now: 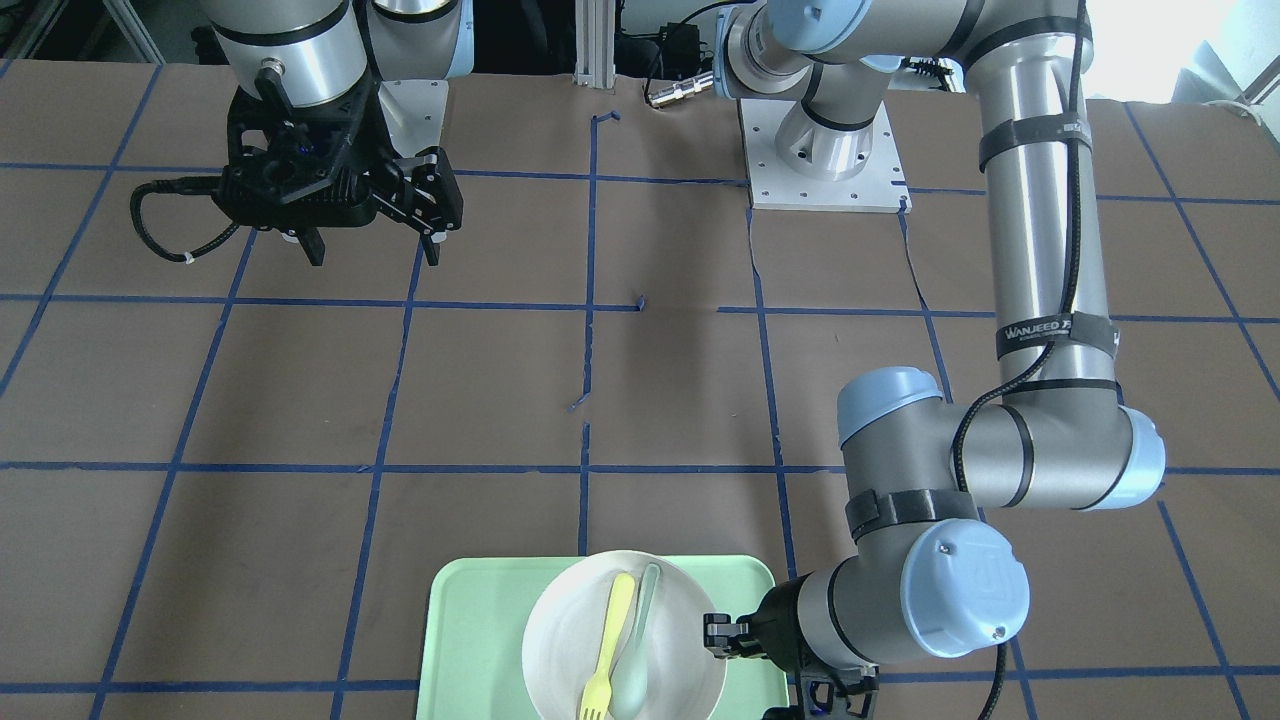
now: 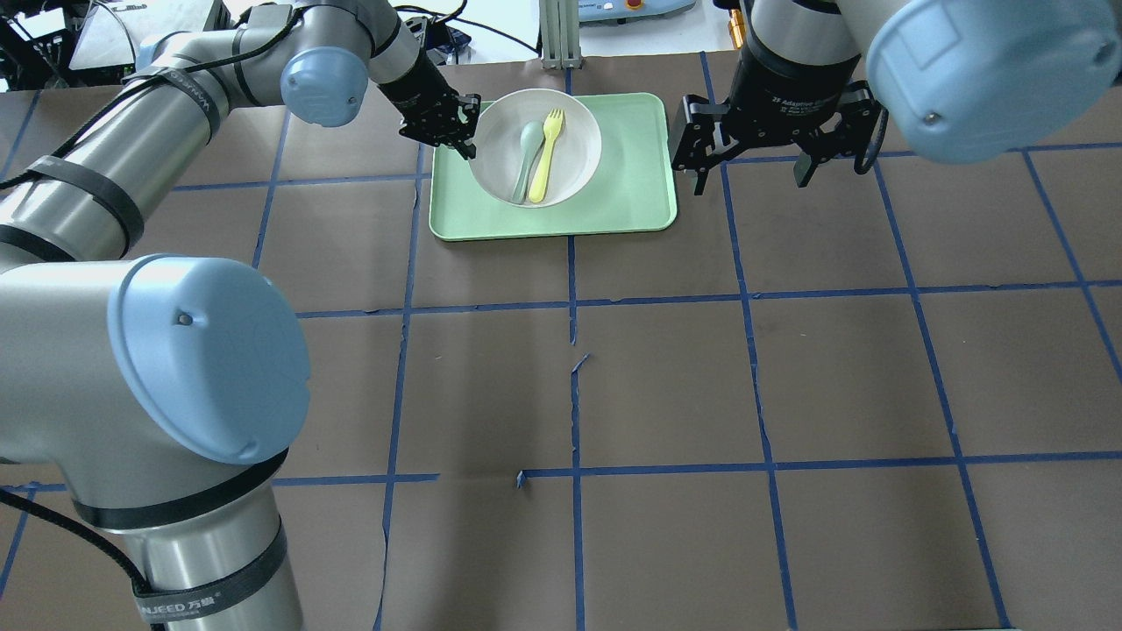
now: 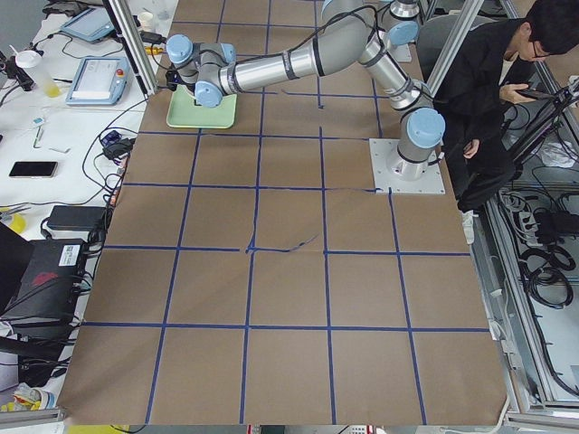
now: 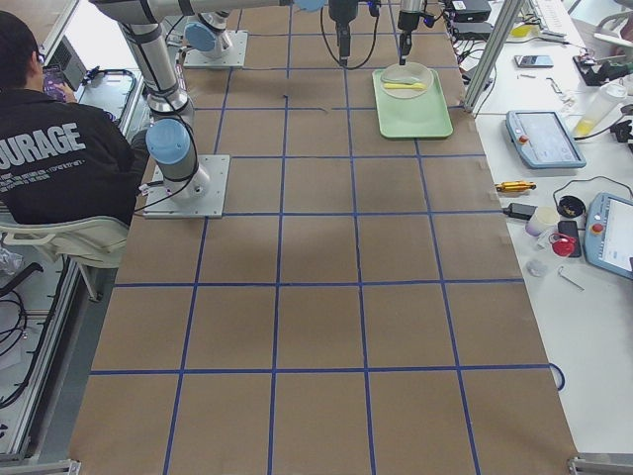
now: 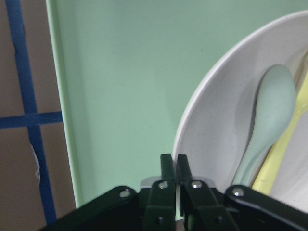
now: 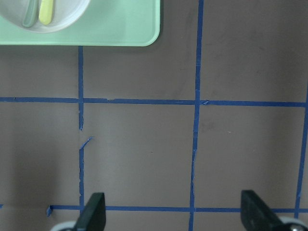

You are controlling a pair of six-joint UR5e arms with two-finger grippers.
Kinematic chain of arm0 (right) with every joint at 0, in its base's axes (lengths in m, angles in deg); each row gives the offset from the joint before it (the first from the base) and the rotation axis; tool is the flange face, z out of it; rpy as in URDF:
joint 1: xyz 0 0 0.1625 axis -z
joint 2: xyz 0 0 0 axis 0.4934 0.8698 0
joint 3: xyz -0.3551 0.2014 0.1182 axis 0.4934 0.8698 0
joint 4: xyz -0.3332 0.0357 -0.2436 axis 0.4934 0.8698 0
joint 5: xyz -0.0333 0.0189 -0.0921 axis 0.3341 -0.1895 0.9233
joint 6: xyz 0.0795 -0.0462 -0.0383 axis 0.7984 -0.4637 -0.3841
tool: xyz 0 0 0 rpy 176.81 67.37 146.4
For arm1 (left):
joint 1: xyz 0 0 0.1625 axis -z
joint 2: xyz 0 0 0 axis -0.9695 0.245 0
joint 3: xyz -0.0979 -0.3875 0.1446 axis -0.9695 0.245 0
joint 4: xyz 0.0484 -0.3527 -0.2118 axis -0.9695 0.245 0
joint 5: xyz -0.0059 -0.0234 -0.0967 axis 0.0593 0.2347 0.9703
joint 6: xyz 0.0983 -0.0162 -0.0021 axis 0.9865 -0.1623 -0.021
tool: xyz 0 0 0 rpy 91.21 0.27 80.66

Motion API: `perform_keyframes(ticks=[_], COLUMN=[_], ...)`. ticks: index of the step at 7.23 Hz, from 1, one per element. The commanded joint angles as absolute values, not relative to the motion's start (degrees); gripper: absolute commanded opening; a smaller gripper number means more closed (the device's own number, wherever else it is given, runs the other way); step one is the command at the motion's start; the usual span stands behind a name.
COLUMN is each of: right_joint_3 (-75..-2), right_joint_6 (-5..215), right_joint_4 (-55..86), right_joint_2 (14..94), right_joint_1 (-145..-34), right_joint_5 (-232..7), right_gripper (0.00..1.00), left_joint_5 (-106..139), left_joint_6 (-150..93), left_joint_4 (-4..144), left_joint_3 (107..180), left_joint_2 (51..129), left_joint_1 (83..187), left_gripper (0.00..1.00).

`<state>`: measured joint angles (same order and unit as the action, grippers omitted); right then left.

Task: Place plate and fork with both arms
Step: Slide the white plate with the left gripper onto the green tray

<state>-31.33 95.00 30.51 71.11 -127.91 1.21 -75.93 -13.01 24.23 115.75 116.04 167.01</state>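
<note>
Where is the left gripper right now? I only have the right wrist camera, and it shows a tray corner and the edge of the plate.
Observer: The left gripper is at the plate's rim, on the side away from your right gripper.
Operator: Does it have hold of the plate?
Observer: In the left wrist view its fingers are pinched shut on the rim.
Operator: And how does the fork lie?
Observer: The fork lies in the plate right beside the spoon, tines pointing away from the robot.
</note>
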Motion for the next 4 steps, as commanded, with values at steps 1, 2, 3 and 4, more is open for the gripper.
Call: perform_keyframes(ticks=[1, 2, 3, 4], right_joint_3=[-31.34, -31.34, -31.34, -31.34], right_joint_6=[95.04, 95.04, 94.95, 94.95], right_joint_4=[30.52, 30.52, 30.52, 30.52], right_joint_2=[71.04, 71.13, 71.04, 71.13], right_joint_1=[-127.91, -127.91, -127.91, -127.91], right_joint_5=[1.24, 1.24, 1.42, 1.59], right_gripper=[1.0, 1.0, 1.0, 1.0], left_joint_5=[-76.0, -76.09, -76.0, -75.57], left_joint_6=[-13.34, -13.34, -13.34, -13.34], left_joint_4=[22.22, 21.6, 21.51, 21.42], left_joint_3=[114.98, 114.89, 114.97, 115.32], left_joint_2=[118.36, 118.89, 118.89, 118.63], left_joint_1=[167.4, 167.4, 167.49, 167.49], left_gripper=[0.0, 0.0, 0.01, 0.54])
